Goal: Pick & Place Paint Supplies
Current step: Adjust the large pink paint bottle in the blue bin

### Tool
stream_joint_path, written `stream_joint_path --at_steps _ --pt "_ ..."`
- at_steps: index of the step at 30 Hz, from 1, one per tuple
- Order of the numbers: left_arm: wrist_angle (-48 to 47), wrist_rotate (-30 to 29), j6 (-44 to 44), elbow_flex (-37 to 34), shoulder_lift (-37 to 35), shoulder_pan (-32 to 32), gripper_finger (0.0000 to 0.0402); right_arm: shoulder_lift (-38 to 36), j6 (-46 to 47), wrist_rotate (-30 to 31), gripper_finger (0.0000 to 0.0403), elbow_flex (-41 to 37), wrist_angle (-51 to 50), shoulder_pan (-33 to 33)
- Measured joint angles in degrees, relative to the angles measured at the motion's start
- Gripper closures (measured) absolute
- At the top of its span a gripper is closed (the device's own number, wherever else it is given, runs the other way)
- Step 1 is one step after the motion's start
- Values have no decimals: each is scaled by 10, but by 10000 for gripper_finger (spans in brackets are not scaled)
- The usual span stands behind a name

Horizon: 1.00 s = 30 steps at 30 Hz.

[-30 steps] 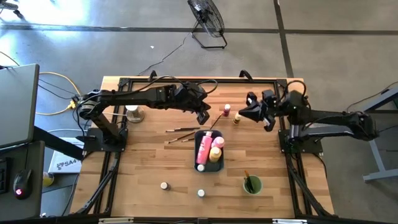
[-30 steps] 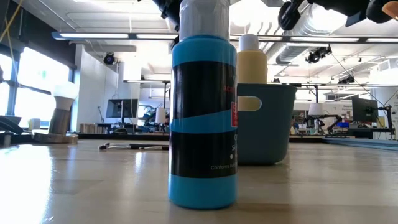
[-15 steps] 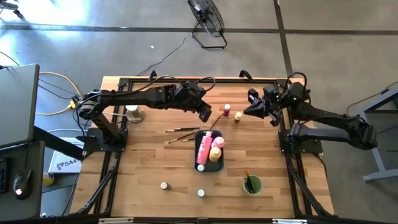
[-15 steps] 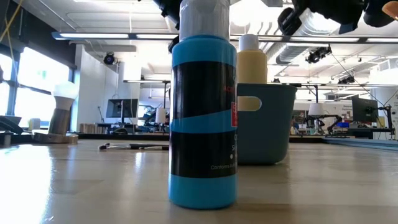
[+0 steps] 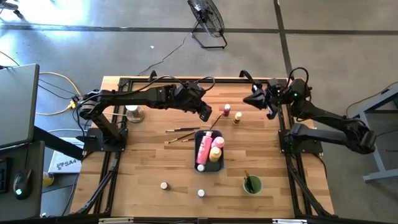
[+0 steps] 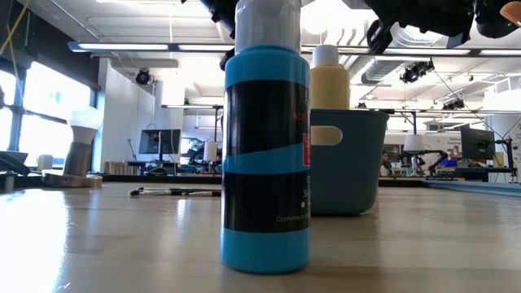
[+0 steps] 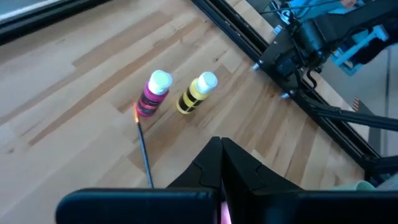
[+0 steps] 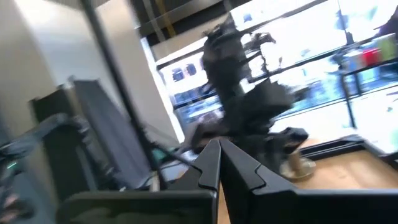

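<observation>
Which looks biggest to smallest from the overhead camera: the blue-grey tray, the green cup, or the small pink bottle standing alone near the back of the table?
1. blue-grey tray, clearly the largest.
2. green cup, noticeably smaller.
3. small pink bottle, the smallest seen from above.

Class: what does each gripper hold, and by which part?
Nothing. The left gripper and the right gripper are both shut and empty.

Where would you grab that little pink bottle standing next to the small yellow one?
Probably around the body of the pink bottle, coming down from above. It stands upright with a white cap, slightly apart from the yellow bottle. A paintbrush lies close against its base, so close the fingers across the other sides.
</observation>
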Motion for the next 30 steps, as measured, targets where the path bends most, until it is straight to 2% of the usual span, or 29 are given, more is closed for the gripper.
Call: stream_joint_path --at_steps 6,11,19,21,25,30 --pt "-19 10 1 0 2 0 402 0 0 75 401 0 0 -23" --pt "-49 -24 -3 0 2 0 402 0 -2 126 401 0 1 -26" --pt "-51 -99 -101 0 8 -40 402 0 -10 122 401 0 5 -26" --pt "-49 -117 -126 0 11 -55 402 0 -7 104 401 0 5 -26" --pt "-51 -112 -172 0 15 -66 402 0 5 59 401 0 5 -26" --pt "-51 -63 -208 -1 26 -65 402 0 5 46 401 0 5 -26"
